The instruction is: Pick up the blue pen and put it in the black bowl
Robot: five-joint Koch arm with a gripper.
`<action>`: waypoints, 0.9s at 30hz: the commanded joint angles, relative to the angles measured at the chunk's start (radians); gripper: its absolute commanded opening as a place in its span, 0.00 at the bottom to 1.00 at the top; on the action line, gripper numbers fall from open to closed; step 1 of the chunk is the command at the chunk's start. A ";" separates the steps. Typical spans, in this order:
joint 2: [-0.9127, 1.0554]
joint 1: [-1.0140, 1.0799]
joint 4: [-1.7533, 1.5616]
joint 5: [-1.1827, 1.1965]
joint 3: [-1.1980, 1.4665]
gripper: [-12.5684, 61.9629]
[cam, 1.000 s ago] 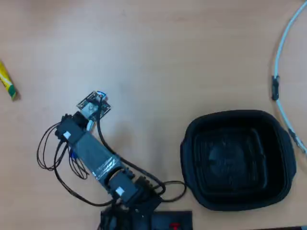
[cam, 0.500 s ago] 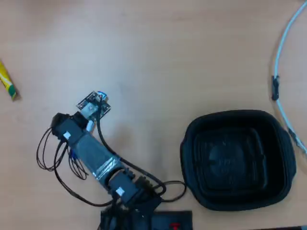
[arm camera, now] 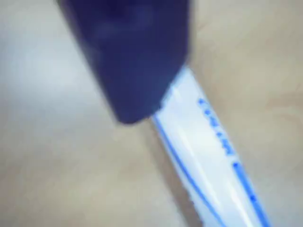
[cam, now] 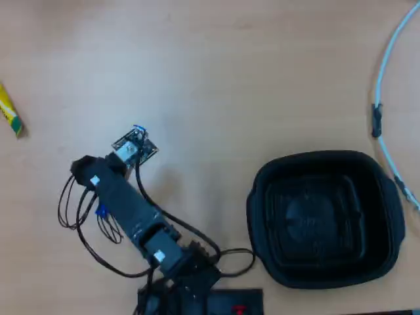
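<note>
Hand: one dark, blurred finger fills the upper part of the wrist view, its tip lying over the upper end of the blue pen. Only this one finger shows, so whether the hand is spread, narrowed or gripping cannot be told. In the overhead view the hand itself is hidden beneath the wrist and its small circuit board.

Blue pen: white barrel with blue print and a blue line along it, running from the finger tip down to the lower right edge of the wrist view, over the counter. Whether it lies on the surface or is raised cannot be told. In the overhead view a small blue bit shows just above the circuit board; another shows among the wires at the arm's lower left side, and the middle is covered by the arm.

Arm: dark, with looping black wires, reaching from the bottom edge up and left in the overhead view.

Black bowl: rounded-square, deep, empty, at the lower right of the overhead view, well apart from the hand.

Counter: light wood tone.

Yellow-and-green stick: at the left edge.

White cable: curving down the right edge, above and beside the bowl.
</note>
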 commanded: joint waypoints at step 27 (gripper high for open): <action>-0.176 0.058 -0.048 0.008 -0.032 0.94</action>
